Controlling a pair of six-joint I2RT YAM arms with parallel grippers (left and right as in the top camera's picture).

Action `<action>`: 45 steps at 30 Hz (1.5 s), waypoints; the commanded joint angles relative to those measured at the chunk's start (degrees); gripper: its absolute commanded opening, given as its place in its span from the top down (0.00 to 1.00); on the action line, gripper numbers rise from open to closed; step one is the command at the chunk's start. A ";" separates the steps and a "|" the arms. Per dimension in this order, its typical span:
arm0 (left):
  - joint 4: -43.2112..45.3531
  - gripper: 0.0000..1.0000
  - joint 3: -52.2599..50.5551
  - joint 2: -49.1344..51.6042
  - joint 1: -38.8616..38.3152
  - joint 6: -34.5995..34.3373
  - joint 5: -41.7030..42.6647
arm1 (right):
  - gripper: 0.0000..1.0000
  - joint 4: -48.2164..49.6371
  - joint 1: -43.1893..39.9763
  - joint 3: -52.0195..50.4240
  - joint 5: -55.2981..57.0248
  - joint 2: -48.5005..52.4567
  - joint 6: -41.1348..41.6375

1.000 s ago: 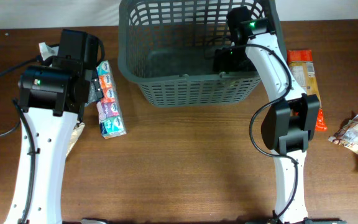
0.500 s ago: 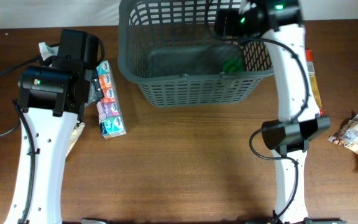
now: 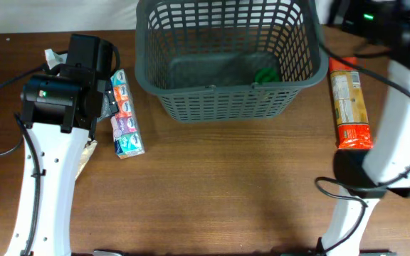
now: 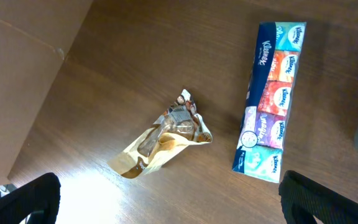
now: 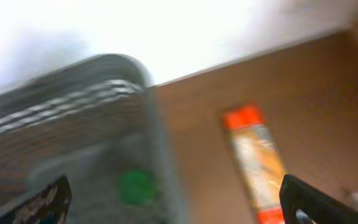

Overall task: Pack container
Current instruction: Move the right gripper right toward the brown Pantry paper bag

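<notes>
Nearest, the left gripper [image 4: 169, 202] hangs unclenched, its fingers wide apart and holding nothing, above a crumpled wrapper [image 4: 163, 140]. Just past it, at 10 o'clock on the table [image 3: 226, 185], lies a tissue pack [image 3: 123, 114]. At 2 o'clock an orange packet [image 3: 349, 103] lies just beside the container [image 3: 223, 103]. The container stands upright at 12 o'clock, with a green item [image 3: 266, 74] on its floor toward 3 o'clock. Farthest, the right gripper [image 5: 179, 205], blurred, is spread wide and empty just right of the container.
</notes>
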 commanded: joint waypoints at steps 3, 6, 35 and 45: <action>-0.24 0.01 -0.09 0.42 0.24 0.11 0.02 | 0.01 -0.37 -9.55 -0.76 3.72 -3.67 -0.63; -0.87 0.00 -0.09 0.42 0.24 0.09 0.04 | 0.01 -0.37 -13.62 -0.76 2.95 -4.26 0.00; -1.31 0.00 -0.09 0.42 0.24 0.13 0.00 | 0.01 9.70 -34.84 -70.44 -2.64 -19.87 18.21; -1.01 0.00 -0.09 0.42 0.24 0.11 -0.02 | 0.01 14.73 -44.22 -73.02 -12.98 -18.64 34.49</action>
